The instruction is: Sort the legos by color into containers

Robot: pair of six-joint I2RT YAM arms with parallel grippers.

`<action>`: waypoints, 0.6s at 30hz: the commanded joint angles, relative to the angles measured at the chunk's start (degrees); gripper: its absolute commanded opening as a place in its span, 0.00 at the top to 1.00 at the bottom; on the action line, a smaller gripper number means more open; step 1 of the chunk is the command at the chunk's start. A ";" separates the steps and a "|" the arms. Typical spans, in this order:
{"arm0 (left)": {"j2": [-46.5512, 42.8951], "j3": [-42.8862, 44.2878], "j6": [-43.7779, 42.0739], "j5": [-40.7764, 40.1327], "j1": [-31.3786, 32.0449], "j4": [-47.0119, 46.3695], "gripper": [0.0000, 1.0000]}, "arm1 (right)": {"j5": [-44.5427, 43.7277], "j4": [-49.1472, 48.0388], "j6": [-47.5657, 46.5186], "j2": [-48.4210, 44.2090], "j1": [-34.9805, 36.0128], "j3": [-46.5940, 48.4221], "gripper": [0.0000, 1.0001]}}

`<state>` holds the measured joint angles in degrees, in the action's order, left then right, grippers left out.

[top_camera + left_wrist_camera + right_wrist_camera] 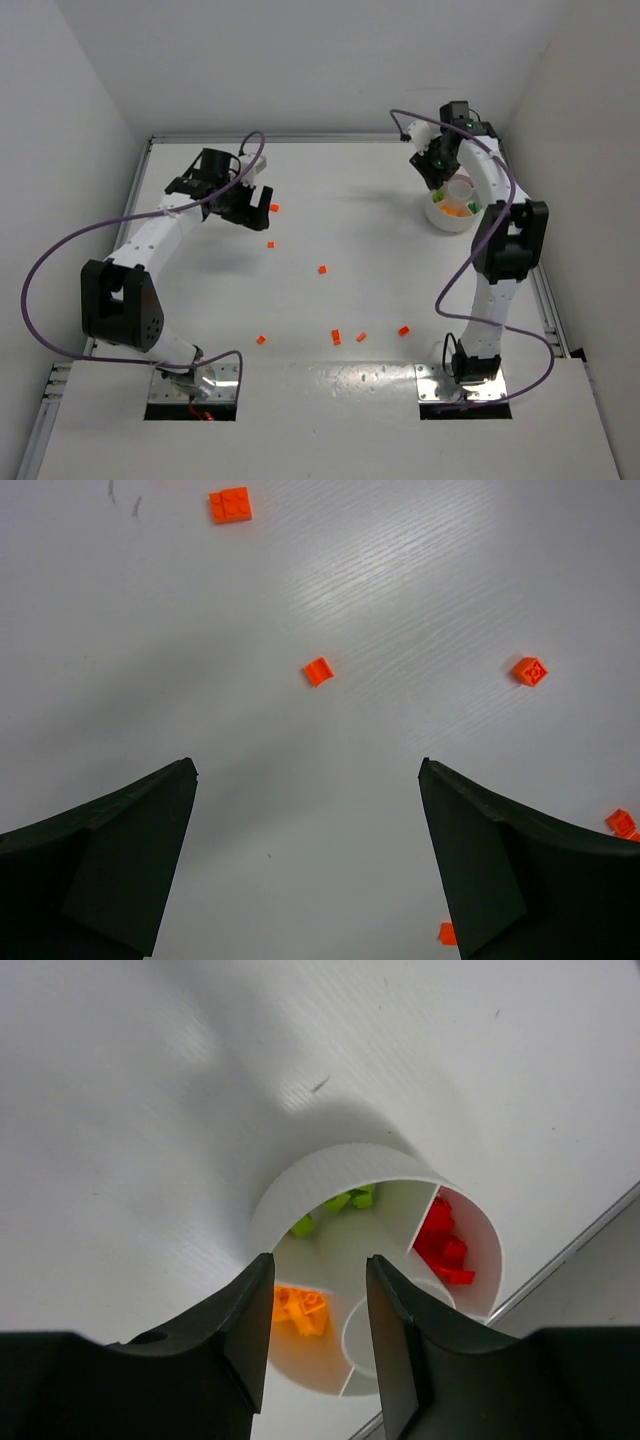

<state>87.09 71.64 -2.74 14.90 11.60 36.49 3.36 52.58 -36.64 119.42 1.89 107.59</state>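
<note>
- White tabletop [350, 200] between pale walls; two arms bolted at near edge.
- Right gripper [318, 1262]: jaws parted, nothing between them; poised directly over dish [300, 1175] at far right of table.
- Dish contents, by compartment: orange bricks [300, 1310] in one, green bricks [345, 1200] in the next, red bricks [445, 1250] in a third. No mixed colours noted. Dark green bricks in the fourth.
- Left gripper [306, 765]: jaws spread wide, empty; hovering over bare table at far left. Nearest orange brick [318, 671] just ahead of the tips, untouched.
- Outstanding: several loose bricks [322, 269] scattered over middle and near side of table, well apart from dish; all orange as far as visible.
- Assessment: sorting well advanced. Green and red apparently finished; orange strays yet to be collected. No yellow seen anywhere.
</note>
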 commanded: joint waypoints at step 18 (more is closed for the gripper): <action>-5.79 -7.21 -2.09 11.55 -2.02 -15.04 0.00 | 20.38 12.28 -34.33 -40.64 1.01 -44.86 0.32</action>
<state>81.73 64.64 -2.44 20.08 10.00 23.44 21.93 55.77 -52.16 86.11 2.48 71.57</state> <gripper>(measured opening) 0.997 0.693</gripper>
